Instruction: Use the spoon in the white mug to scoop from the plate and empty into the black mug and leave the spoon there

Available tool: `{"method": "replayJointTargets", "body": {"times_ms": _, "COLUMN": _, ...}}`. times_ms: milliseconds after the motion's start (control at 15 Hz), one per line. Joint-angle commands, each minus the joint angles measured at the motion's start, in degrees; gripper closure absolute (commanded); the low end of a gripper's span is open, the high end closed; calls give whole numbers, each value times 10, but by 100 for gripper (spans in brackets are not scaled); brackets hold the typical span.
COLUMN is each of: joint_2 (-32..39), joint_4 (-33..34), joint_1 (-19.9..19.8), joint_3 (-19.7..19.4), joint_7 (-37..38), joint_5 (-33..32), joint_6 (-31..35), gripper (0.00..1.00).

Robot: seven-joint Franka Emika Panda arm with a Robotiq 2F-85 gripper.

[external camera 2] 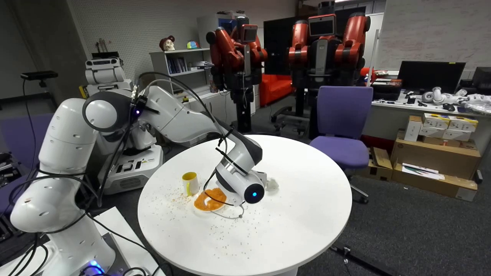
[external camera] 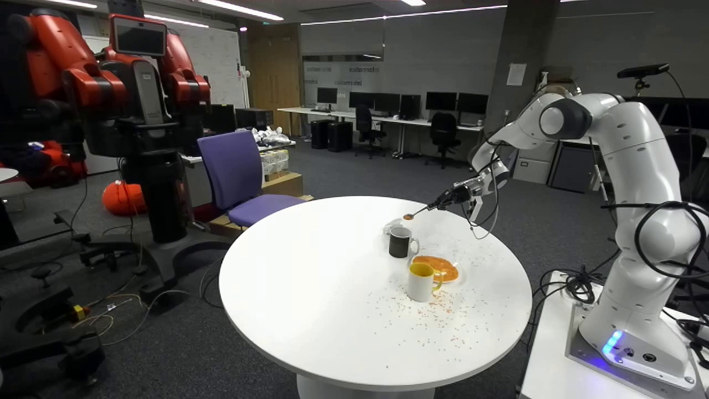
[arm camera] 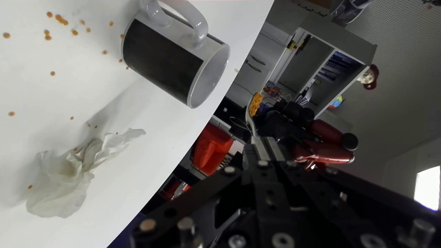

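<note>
Well, the hand (arm camera: 268,147) grips the grain-laden spoon (arm camera: 249,119). In an exterior view it points to eight o'clock, and the black mug (external camera: 399,244) stands between six and seven from its loaded end, likely the way to go.

Red robots (external camera 2: 321,57) and a whiteboard (external camera 2: 425,34) show a robotics lab.
</note>
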Motion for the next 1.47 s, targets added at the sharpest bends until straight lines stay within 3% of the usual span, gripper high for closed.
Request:
{"method": "replayJointTargets", "body": {"times_ms": 0, "joint_2": 24, "joint_4": 46, "joint_1": 8, "joint_3": 6, "joint_7": 36, "joint_5": -5, "joint_6": -16, "gripper": 99}}
{"method": "replayJointTargets", "body": {"times_ms": 800, "joint_2": 52, "joint_4": 99, "joint_1": 22, "joint_3": 5, "joint_7": 47, "joint_5": -44, "joint_6": 6, "gripper": 99}}
{"method": "replayJointTargets", "body": {"times_ms": 1400, "joint_2": 46, "joint_4": 122, "joint_1": 50, "joint_3": 12, "joint_7": 52, "joint_5": -118, "joint_6": 89, "gripper": 99}}
